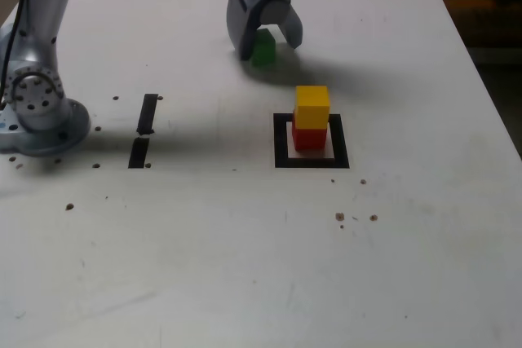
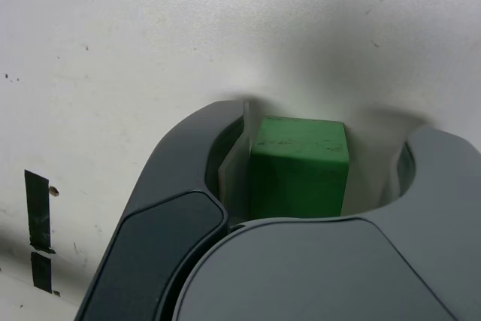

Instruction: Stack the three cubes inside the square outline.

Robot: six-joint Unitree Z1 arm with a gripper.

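Here we see the grey two-jaw gripper [image 1: 263, 45] straddling the small solid green cube [image 1: 263, 48] on the white table [image 1: 245, 266], one jaw touching, the other apart; whether it grips, we cannot tell. The black tape square outline [image 1: 283, 143], holding the yellow cube [image 1: 312, 106] on the red cube [image 1: 308, 137], lies nearer the exterior camera, slightly toward the exterior view's right.

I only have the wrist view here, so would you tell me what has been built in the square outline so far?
Observer: The yellow cube sits on the red cube inside the square outline.
Operator: Thank you. Where is that stack relative to the green cube between my jaws?
Observer: In the exterior view, the green cube and the gripper lie farther from the camera and toward the exterior view's left of the stack.
Operator: Is the green cube lifted yet?
Observer: It appears to rest on the table; the jaws straddle it, and whether they grip it I cannot tell.
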